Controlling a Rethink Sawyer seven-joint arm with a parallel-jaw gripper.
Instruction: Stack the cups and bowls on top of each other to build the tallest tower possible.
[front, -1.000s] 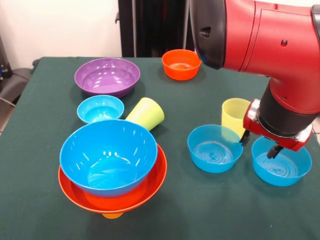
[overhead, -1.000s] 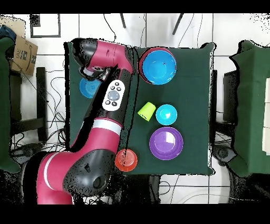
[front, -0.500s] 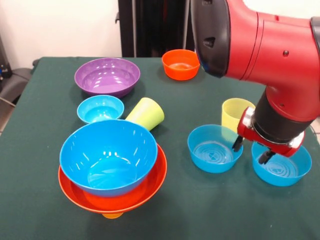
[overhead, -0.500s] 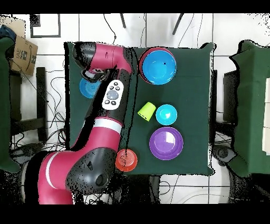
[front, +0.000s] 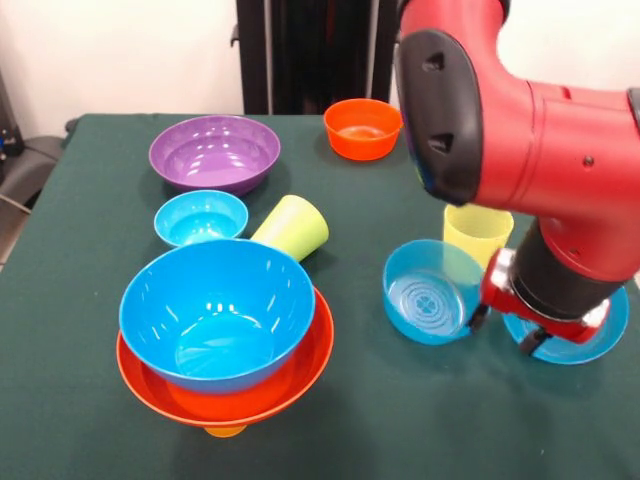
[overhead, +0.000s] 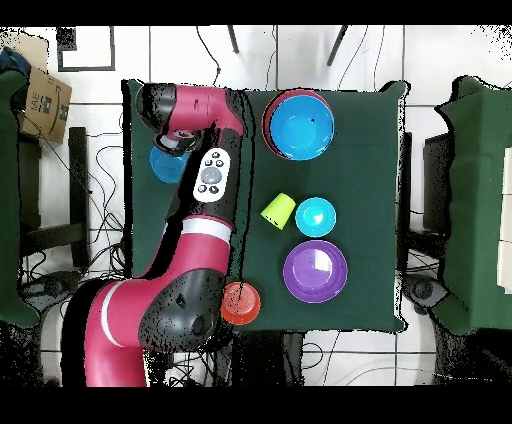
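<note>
Medium blue bowl (front: 430, 291), right of centre and near, is tilted only slightly, its open side still facing mostly up. The gripper (front: 508, 330) is at that bowl's right rim, one dark fingertip (front: 478, 318) touching or just beside it; whether the second bowl's rim is actually clamped I cannot tell. Second medium blue bowl (front: 570, 335) lies flat just behind the wrist; pale yellow cup (front: 478, 232) stands upright just beyond.

Judgement: step in hand is grasping the second medium blue bowl by its left rim, to stack it in the first; the tower (front: 225, 335) at near left is a large blue bowl nested in orange bowl over a small orange base. Do it well by getting the rim seated deep between the fingers before raising, lifting straight up clear of the yellow cup, and lowering level over the first bowl's centre.

Surface: dark green cloth table (front: 90, 250), flat. Also on it: purple bowl (front: 214, 152), small blue bowl (front: 200, 216), toppled lime green cup (front: 292, 228), small orange bowl (front: 362, 127). Room: tiled floor, cardboard box (overhead: 38, 98) to one side.
</note>
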